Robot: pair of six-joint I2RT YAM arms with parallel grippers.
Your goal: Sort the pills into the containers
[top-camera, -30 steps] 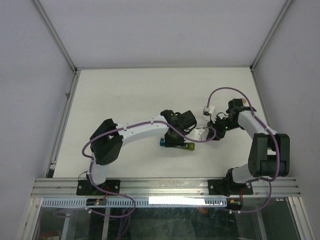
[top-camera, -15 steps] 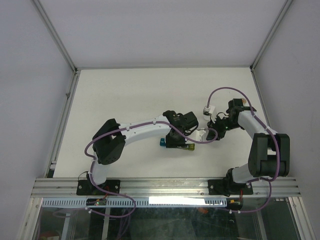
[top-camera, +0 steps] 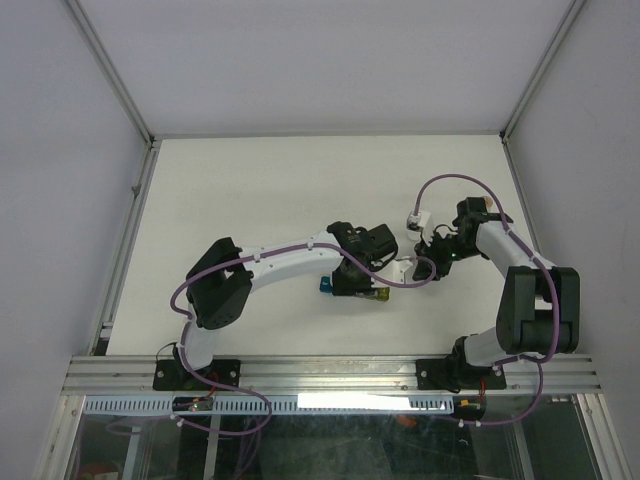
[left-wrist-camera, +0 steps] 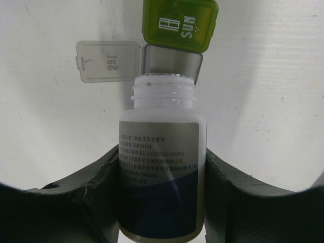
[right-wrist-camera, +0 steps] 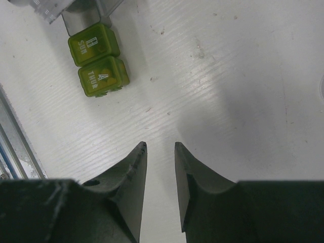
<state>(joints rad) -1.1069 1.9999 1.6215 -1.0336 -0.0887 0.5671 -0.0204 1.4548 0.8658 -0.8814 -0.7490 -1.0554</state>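
The pill organiser strip (top-camera: 378, 294) lies on the white table (top-camera: 250, 190), near the middle, under my left arm's wrist. Its grey compartment (left-wrist-camera: 169, 61) stands open, its clear lid (left-wrist-camera: 107, 61) flipped out to the side. The green SUN compartment (left-wrist-camera: 179, 23) next to it is shut. My left gripper (left-wrist-camera: 162, 167) is clamped on an uncapped white bottle (left-wrist-camera: 159, 109), whose open neck sits right at the grey compartment. My right gripper (right-wrist-camera: 159, 147) hovers just beside the strip's green end, fingers slightly apart, holding nothing.
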